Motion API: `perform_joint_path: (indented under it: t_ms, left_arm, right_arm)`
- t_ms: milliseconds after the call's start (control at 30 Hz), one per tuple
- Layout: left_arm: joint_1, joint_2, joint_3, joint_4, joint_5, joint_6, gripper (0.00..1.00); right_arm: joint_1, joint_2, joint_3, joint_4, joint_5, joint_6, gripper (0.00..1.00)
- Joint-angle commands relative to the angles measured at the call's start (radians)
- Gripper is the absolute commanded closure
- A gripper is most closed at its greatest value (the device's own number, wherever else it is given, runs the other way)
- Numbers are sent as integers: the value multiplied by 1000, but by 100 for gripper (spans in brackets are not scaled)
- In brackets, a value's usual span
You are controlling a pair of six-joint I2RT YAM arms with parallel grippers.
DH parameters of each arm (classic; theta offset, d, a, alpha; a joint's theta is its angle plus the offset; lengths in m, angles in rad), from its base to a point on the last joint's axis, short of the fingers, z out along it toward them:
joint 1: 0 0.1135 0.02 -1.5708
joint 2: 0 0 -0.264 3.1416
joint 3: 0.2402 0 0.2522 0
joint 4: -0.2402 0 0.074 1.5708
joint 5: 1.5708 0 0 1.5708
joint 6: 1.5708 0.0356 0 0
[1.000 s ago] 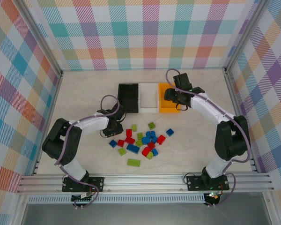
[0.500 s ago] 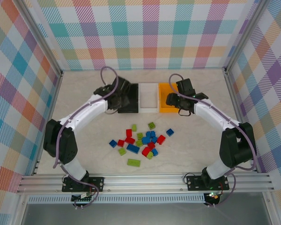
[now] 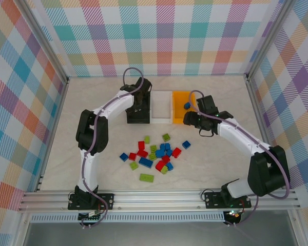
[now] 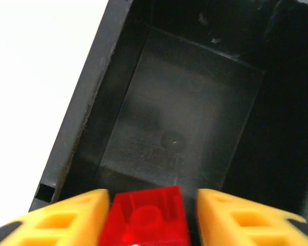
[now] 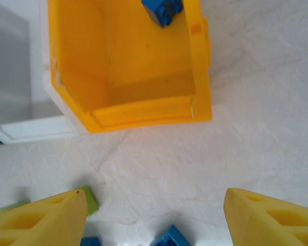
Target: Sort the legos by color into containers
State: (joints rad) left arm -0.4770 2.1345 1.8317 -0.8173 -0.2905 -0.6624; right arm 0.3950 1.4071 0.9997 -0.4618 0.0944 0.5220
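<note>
Legos: red, blue and green bricks lie mixed in a loose pile on the table, on the near side of the containers. Most of the sorting is judged outstanding.
Change, left arm: a second ago it was low at the left edge of the pile. The left gripper now stands over the black bin.
Left gripper state: opening around a red brick, loose between the two yellow fingers above the bin floor.
Change, right arm: a second ago it was over the orange bin. The right gripper has now drawn back to the bin's near side, toward the pile.
Right gripper state: spread wide, nothing between the fingers.
Blue brick: lies inside the orange bin near its middle, and is judged delivered.
Meaning for task: blue goes to orange and red apparently to black. The white bin looks bare and is presumably reserved for green.
Left wrist view: shows the red brick loose between the fingers and a bare black floor. From overhead the arm covers that spot.
Right wrist view: shows the open jaws and the orange bin's contents close up.
Top view: gives the layout of pile, bins and both arms together.
Step in hand: release of the red brick, now under way.
</note>
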Motion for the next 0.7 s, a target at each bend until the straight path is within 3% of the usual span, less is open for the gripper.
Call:
perform_joint_path:
  t_ms: [0, 133, 200, 433, 667]
  left_arm:
    - [-4, -36, 44, -36, 14, 0, 33]
    - [-31, -125, 7, -8, 43, -7, 17]
    - [-48, -187, -39, 20, 65, -9, 0]
    - [-119, -473, -378, 132, 82, -25, 0]
    - [-123, -700, -676, 147, 57, -67, 0]
  right_arm:
    - [8, -54, -50, -49, -21, 9, 26]
    - [11, -76, -83, -105, -27, 2, 26]
    - [20, -72, -93, -124, -25, 1, 27]
    - [94, 17, -125, -71, -53, -5, 28]
    - [184, 162, -76, -92, 60, -14, 28]
